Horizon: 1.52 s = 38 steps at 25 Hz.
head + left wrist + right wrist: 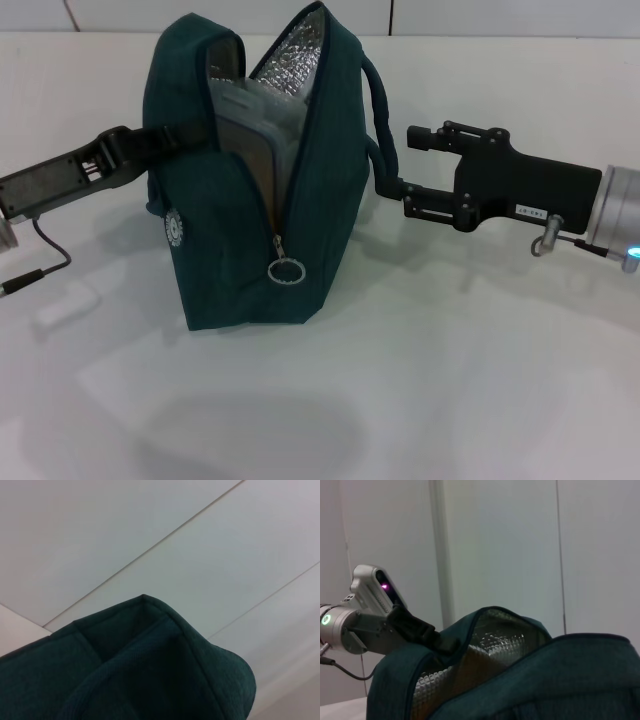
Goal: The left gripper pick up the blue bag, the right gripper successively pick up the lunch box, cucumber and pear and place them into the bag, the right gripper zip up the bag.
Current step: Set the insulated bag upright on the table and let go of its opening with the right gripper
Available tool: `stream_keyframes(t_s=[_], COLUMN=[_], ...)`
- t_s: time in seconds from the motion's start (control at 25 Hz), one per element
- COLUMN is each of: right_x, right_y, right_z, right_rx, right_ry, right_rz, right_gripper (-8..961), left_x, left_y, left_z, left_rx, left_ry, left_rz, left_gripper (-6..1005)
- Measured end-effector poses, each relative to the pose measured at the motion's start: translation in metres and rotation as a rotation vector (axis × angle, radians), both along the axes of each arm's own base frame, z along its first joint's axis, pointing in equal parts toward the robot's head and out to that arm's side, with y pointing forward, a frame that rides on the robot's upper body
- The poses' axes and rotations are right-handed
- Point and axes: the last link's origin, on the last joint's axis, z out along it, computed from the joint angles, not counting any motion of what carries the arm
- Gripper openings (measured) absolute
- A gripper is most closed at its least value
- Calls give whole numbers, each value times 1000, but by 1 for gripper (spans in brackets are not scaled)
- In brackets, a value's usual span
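Two black grippers flank a dark teal fabric bag (250, 250) that stands upright on the white table (450, 380). Its zipper is open most of the way down the near side, with the round metal pull ring (286, 271) hanging low on the front. Inside, against the quilted silver foil lining (295, 60), a translucent lidded lunch box (245, 130) stands on edge, filling much of the opening.

From the robot's left, the left gripper (165, 142) reaches in and its jaws are closed on the bag's upper left edge, near the strap there. In the left wrist view only a fold of the teal fabric fills the lower part of the picture.

On the robot's right, the right gripper (395, 160) is level with the bag's dark carry handle (380, 110). Its two fingers are spread wide, one above the other; the lower fingertip touches the handle, and nothing is held between them. The right wrist view looks over the bag's open top at the foil lining and the left arm beyond.
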Motion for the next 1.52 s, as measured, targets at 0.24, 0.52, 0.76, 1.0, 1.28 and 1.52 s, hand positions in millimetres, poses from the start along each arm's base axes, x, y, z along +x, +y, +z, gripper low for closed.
stream_keyframes(t_s=[0.24,0.52,0.76,1.0,1.28,1.52], right_x=[-9,-17,-24,-25,-23,-18], right_y=[5,7,4,1,1,-1], right_z=[-1,-14,-27,-26,-23,-17], right_rx=[1,-17,-13,44,58,107], right_ry=[-1,-49,-121,-91,-84,-68], right_rz=[25,43,129,161,152,148], right_gripper=[683,676,610,488,194,69], left_x=[0,1,1,-1,0,0], left_y=[0,0,0,-1,0,1], left_z=[0,-1,-1,-1,0,0], left_rx=[0,0,1,4,3,4], left_ry=[-1,-2,-2,-3,-2,-1], left_rz=[0,0,0,5,1,1], left_gripper=[43,43,44,44,44,44])
